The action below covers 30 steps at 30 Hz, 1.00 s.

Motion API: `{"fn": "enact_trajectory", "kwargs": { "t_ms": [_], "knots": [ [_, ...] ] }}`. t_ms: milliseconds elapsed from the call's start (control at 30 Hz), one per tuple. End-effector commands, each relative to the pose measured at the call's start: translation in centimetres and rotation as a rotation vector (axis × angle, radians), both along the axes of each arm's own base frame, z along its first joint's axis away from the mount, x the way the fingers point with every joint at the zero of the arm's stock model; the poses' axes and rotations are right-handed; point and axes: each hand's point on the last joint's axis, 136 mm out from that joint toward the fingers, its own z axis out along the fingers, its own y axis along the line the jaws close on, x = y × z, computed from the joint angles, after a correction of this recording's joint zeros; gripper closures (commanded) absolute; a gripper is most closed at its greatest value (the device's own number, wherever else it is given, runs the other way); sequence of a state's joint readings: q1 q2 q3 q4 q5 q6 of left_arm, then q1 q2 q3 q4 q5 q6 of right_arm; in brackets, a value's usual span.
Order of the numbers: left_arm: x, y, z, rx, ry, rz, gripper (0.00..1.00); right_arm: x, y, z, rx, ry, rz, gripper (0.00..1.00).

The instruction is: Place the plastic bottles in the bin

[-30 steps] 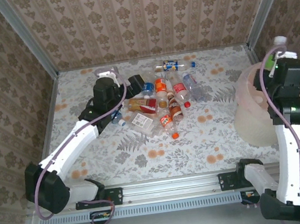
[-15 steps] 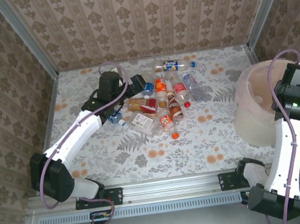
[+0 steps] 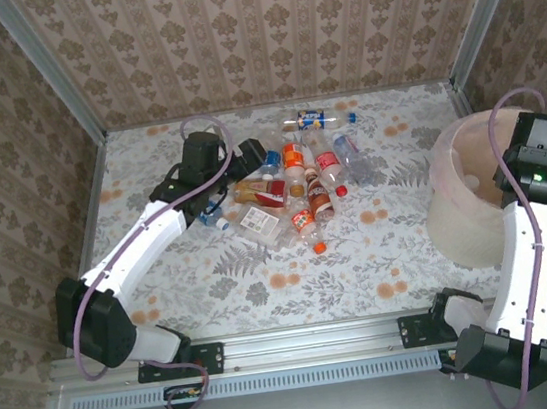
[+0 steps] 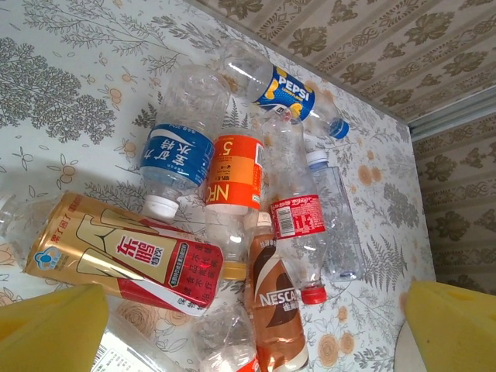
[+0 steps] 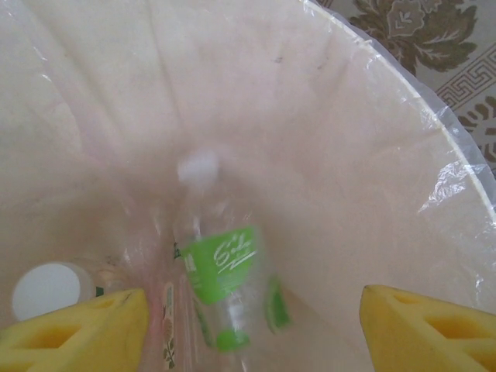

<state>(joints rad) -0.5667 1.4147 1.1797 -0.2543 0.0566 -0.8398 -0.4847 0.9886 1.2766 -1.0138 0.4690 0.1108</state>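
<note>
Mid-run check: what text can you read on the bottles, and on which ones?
"PEPSI": dark-blue-label bottle.
"NESCAFÉ": brown bottle.
"5" and "NF": orange-label bottle.
"东鹏": gold-and-red bottle.
Too small or blurred to read: red-label bottle, white-cap bottle, green-label bottle in the bin.

**Colours everywhere on the fern-print desk (image 3: 389,240)**

White cloth, grey ferns, orange blossoms — and beige damask wallpaper (image 3: 261,35) behind. In the pile: Pepsi bottle (image 4: 285,84) in blue with a blue cap, blue-label bottle (image 4: 177,159) with white script and a white cap, orange-label bottle (image 4: 236,174), red-label bottle (image 4: 297,216) with a red cap, brown Nescafé bottle (image 4: 275,298), gold-and-red bottle (image 4: 116,260). Inside the pale pink bin (image 5: 349,116) — a clear bottle (image 5: 221,271), lime-green label, white cap. Left claw (image 4: 256,329) and right claw (image 5: 252,325) both show yellow pads.
</note>
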Motion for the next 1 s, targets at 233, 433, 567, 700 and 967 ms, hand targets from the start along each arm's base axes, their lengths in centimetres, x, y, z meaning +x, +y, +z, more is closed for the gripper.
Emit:
{"fn": "enact_trajectory", "kwargs": {
  "t_ms": [233,433,567,700,967],
  "knots": [
    [0.9,0.5,-1.4,0.001,0.035,0.047,0.00,0.8,0.9,1.3,0.027,-0.087,0.045,0.14],
    [2.1,1.4,-2.5,-0.057,0.074,0.104,0.00,2.0,2.4,1.8,0.054,-0.173,0.111,0.03],
    [1.8,2.4,-2.9,-0.023,0.080,0.132,0.00,3.1,3.5,3.2,0.057,-0.265,0.149,0.00],
    [1.2,3.9,-3.5,-0.001,0.088,0.172,0.00,4.9,6.6,5.7,0.074,-0.388,0.273,0.00],
    [-0.5,9.2,-5.6,0.073,0.136,0.305,0.00,9.5,15.9,10.2,0.245,-0.675,0.642,0.00]
  ]
}}
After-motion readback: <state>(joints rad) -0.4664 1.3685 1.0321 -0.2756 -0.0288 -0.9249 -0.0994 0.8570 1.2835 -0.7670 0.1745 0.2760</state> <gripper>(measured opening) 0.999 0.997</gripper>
